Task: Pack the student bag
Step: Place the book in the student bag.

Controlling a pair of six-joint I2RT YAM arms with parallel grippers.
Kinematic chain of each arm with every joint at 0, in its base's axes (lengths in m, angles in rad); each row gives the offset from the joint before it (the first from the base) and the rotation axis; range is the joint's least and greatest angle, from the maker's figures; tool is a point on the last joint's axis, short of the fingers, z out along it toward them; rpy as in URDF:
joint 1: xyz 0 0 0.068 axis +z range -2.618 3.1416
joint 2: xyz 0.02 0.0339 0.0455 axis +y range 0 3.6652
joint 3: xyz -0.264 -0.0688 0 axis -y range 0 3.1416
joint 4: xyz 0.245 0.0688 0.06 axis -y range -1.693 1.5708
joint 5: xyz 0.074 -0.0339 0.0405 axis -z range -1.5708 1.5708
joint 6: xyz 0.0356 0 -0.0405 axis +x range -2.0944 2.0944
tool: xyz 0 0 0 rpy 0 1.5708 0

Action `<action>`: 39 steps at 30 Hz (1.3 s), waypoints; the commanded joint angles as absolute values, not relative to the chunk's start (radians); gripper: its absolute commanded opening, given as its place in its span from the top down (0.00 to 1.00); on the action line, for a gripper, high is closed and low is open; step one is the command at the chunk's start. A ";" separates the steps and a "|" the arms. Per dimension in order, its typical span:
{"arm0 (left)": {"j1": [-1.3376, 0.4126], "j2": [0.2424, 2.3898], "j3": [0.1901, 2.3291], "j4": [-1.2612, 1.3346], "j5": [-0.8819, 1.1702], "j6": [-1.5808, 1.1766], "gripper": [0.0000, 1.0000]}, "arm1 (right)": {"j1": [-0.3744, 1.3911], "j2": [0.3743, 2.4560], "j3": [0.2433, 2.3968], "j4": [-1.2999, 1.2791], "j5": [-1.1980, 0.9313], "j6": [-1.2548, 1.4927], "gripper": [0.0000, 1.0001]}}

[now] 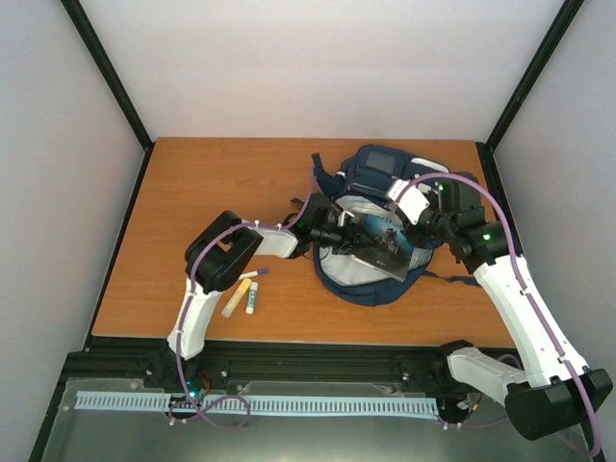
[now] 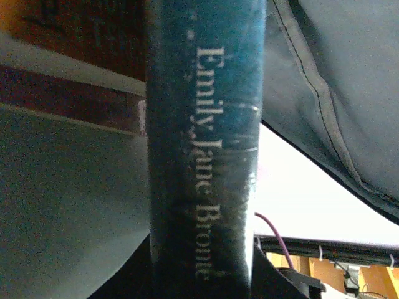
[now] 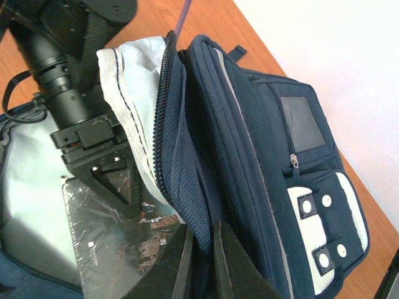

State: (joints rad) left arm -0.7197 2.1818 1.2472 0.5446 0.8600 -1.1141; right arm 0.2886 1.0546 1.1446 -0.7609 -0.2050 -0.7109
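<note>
Student bag [image 1: 377, 183]: lies right of centre on the tabletop [image 1: 192, 192], directly between the two claws and touching both. Runs lengthwise from near to far; turns its pocketed front, with window pocket and white patch, toward the far edge, and gapes its pale-lined mouth upward toward the arms.

Left claw [image 1: 343, 235]: reaches in from the left over that open mouth and clamps the corner of a dark book [image 1: 382, 246]. Holds it tilted above the lining, spine close to the wrist camera, showing the lettering "Emily Jane Brontë".

Right claw [image 3: 201, 258]: comes in from the right, nearly closed, and pinches the navy zippered rim of the bag's opening, lifting it beside the book.

A few small pens [image 1: 237, 300]: lie on the tabletop well apart from the bag, by the left arm's elbow.
</note>
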 commanded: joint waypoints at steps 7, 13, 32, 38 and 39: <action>-0.652 2.157 1.325 0.358 0.820 -0.924 0.58 | 0.295 0.965 1.044 -0.640 -0.225 -0.674 0.97; -0.652 2.025 1.244 0.281 0.707 -0.892 0.42 | 0.294 0.956 0.991 -0.585 -0.236 -0.624 0.97; -0.828 1.715 0.994 0.172 0.381 -0.784 0.46 | 0.294 0.997 0.965 -0.486 -0.255 -0.549 0.97; -0.944 1.791 0.994 0.229 0.264 -0.780 0.82 | 0.294 1.001 0.956 -0.471 -0.279 -0.537 0.97; -0.954 1.807 0.993 0.235 0.255 -0.780 0.86 | 0.294 1.001 0.956 -0.471 -0.282 -0.535 0.97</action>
State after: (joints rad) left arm -0.9157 1.7576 0.9913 0.1867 0.3477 -0.8078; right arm 0.2890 1.0039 0.9508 -0.5636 -0.2619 -0.5587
